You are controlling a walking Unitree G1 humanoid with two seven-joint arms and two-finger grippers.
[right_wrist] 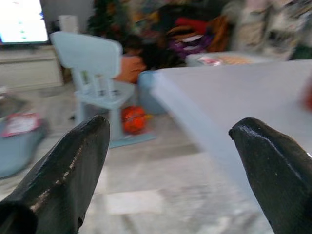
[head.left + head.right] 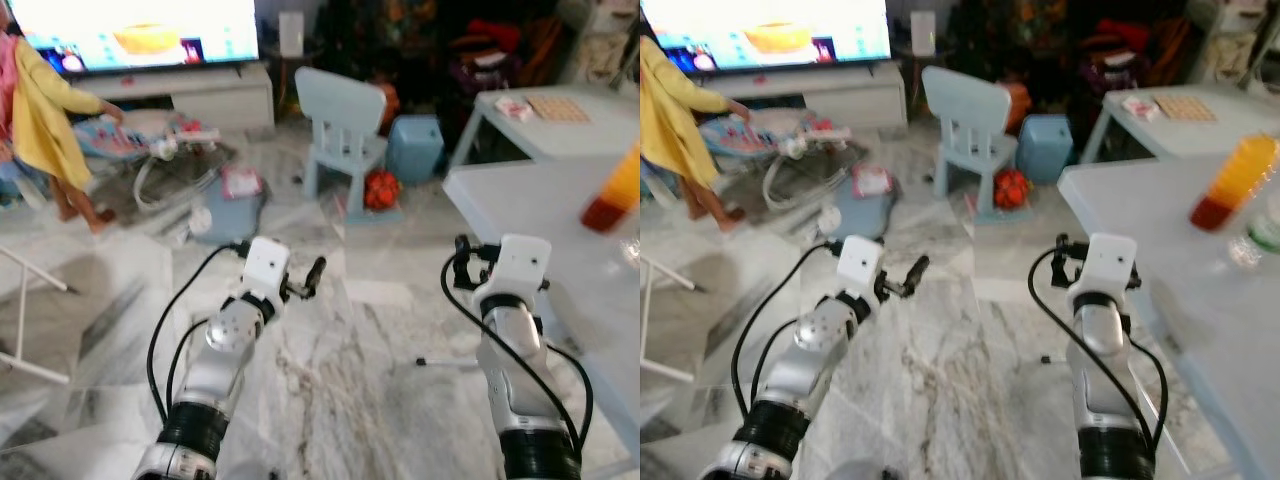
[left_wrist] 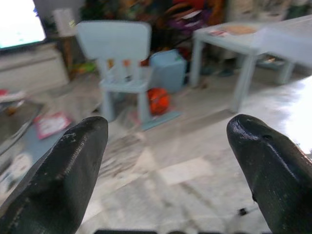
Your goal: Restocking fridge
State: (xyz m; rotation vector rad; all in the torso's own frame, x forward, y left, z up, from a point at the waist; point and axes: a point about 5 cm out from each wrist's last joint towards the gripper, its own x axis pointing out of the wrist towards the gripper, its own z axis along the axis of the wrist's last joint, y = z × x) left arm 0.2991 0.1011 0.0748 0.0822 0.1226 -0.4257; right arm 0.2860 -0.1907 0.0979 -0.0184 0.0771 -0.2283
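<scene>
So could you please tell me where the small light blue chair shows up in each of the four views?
Left eye view: light blue chair, upper middle, on the floor.
Right eye view: upper middle.
Left wrist view: upper left of centre, above the left gripper and its open fingers.
Right wrist view: upper left.
Shared landmark: orange ball beside the chair.

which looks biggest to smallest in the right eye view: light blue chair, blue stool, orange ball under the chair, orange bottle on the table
1. light blue chair
2. orange bottle, nearer the camera
3. blue stool
4. orange ball
</scene>
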